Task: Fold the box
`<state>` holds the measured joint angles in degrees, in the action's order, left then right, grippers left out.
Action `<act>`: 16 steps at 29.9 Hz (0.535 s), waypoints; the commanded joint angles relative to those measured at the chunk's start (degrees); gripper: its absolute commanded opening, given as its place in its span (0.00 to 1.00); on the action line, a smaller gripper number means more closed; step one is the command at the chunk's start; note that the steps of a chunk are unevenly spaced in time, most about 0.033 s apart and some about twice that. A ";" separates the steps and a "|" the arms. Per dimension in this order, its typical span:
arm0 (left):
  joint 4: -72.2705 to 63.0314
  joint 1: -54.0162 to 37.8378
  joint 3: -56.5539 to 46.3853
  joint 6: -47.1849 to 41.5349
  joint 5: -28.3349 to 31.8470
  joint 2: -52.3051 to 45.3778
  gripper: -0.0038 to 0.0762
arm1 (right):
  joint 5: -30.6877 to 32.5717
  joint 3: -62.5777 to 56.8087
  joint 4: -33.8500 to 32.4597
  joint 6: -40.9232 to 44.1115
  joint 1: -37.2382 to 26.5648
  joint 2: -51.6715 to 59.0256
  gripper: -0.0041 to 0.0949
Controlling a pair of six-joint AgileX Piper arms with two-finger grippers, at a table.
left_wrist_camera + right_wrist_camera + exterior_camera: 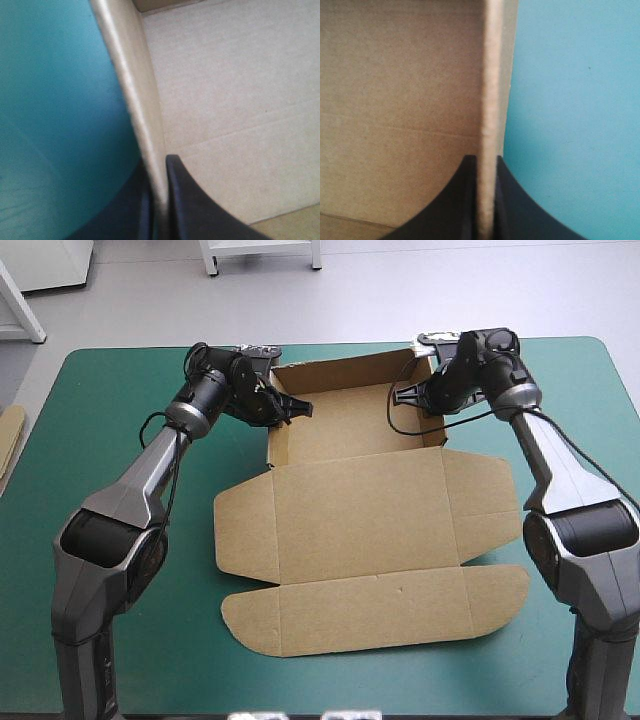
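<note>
Black fingers point(195, 210) of the left gripper point(161, 167) are pressed all but together, pinching the thin upright left wall point(131, 80) of the box point(360, 510) edge-on between them. To one side of that gripper lies the teal-green cover point(50, 110). To the other side is the brown tray floor point(240, 100), crossed by a crease line.

The right gripper point(486, 159) is in the same state, its two fingers nipping the right wall point(491, 75) with only the board's thickness between them. The tray floor is on its inner side and the bare cover on its outer side.

From above, the two grippers face each other across the tray, the left one at the left wall and the right one at the right wall, with the floor between them. The left fingertips grip the wall itself, near its top edge. Just beyond both grippers stands the raised far wall point(350, 368).

On the robot's side of the grippers the rest of the sheet lies flat on the cover: the broad lid point(360, 535), a small side flap at each end and a long rounded front flap point(380, 610) nearest the table's near edge. Well out beyond the left gripper, a strip of more board point(8, 440) shows at the table's left edge.
</note>
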<state>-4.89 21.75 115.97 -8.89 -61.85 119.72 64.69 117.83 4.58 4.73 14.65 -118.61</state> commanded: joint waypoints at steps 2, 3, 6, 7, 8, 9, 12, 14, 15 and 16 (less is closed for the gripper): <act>-3.59 1.22 1.53 0.35 2.10 -3.59 0.04 | -1.72 2.12 3.44 0.13 3.24 3.35 0.04; -3.35 1.02 1.53 0.35 1.61 -3.44 0.04 | -1.26 2.12 3.44 0.37 3.24 3.23 0.04; -3.18 0.51 1.53 0.35 0.10 -2.75 0.04 | 0.74 2.12 2.53 0.50 3.24 2.62 0.04; -2.98 0.26 1.53 0.35 -0.43 -2.47 0.04 | 1.34 2.12 2.41 0.50 3.24 2.38 0.04; -3.31 0.07 1.53 0.35 -0.79 -1.87 0.04 | 1.87 2.12 2.41 0.50 3.24 1.87 0.04; -3.45 -0.06 1.53 0.35 -1.24 -1.72 0.04 | 2.22 2.12 2.41 0.50 3.24 1.64 0.04; -3.33 -0.06 1.53 0.59 -1.52 -0.83 0.04 | 3.32 2.12 1.48 0.77 3.24 0.75 0.04; -3.07 -0.06 1.53 0.71 -1.54 -0.40 0.04 | 3.74 2.12 0.96 0.92 3.24 0.10 0.04; -3.07 -0.06 1.53 0.71 -1.54 -0.30 0.04 | 4.01 2.12 0.83 0.92 3.24 -0.29 0.04; -3.07 -0.06 1.53 0.71 -1.54 0.06 0.04 | 4.16 2.12 0.83 0.92 3.24 -0.41 0.04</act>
<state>-4.59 20.83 116.04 -9.63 -64.92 122.04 69.14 117.99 1.57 7.04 16.78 -121.99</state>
